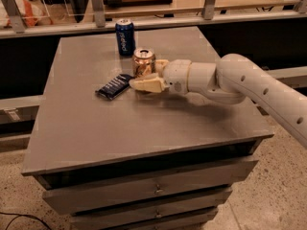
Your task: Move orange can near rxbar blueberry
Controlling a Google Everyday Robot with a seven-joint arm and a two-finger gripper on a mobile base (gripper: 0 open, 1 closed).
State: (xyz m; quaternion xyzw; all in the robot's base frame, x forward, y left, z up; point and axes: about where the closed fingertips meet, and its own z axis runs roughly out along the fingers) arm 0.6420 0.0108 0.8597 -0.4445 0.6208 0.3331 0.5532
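The orange can (143, 60) stands upright on the grey table (96, 123), left of middle. My gripper (145, 74) reaches in from the right on a white arm (240, 83). Its fingers straddle the can, one finger (146, 85) across the can's front base and the other behind its right side, and they are opening to let go of it. The rxbar blueberry (114, 86), a flat dark navy wrapper, lies just to the left of the can, a small gap from the front fingertip.
A dark blue soda can (125, 36) stands upright behind the orange can near the table's far edge. The table has drawers (153, 190) below its front. A railing (158, 20) and glass panels run behind it.
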